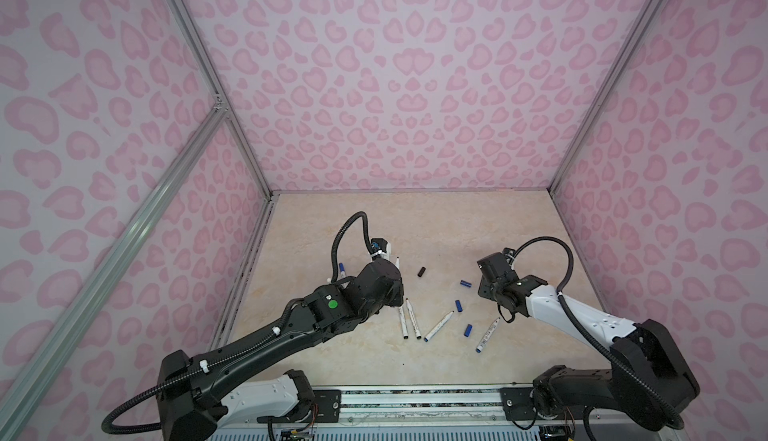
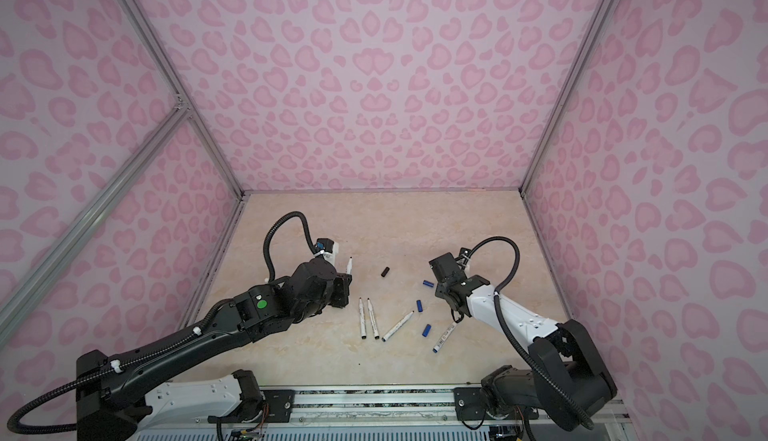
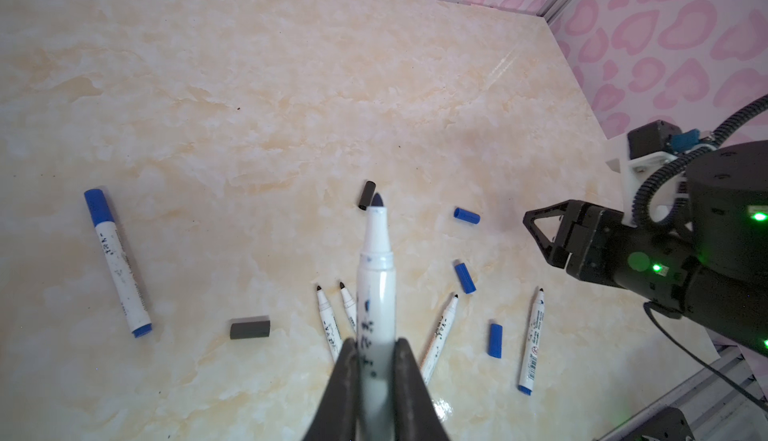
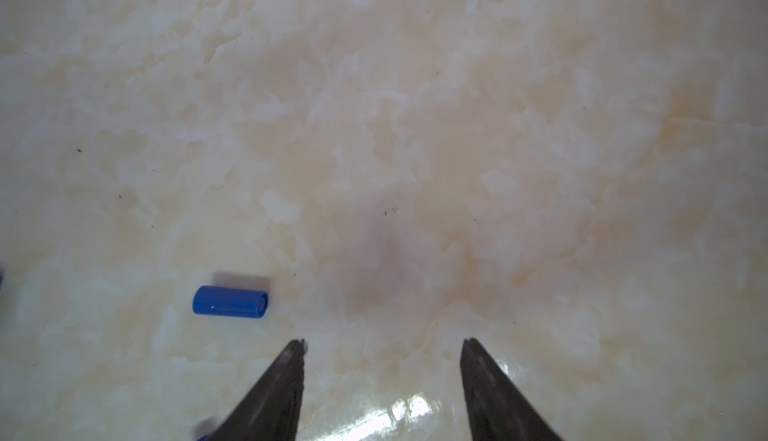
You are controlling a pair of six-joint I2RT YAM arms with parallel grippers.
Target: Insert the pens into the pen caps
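Note:
My left gripper [image 3: 376, 342] is shut on a white pen [image 3: 376, 276] whose bare black tip points toward a black pen cap [image 3: 367, 195]. In both top views that pen's tip [image 1: 397, 264] sticks out past the left wrist, near the black cap [image 1: 422, 272]. Several uncapped pens [image 1: 412, 318] [image 1: 438, 326] [image 1: 488, 335] lie on the table. Three blue caps [image 1: 466, 283] [image 1: 459, 305] [image 1: 468, 330] lie among them. My right gripper [image 4: 384, 341] stands open over bare table, with the blue cap [image 4: 230, 301] beside one finger.
A pen with a blue cap on it [image 3: 117, 262] lies apart at the far left [image 1: 343, 269]. A second black cap [image 3: 249, 329] lies near it, hidden under my left arm in the top views. Pink patterned walls [image 1: 374, 85] enclose the marble table [image 1: 415, 218].

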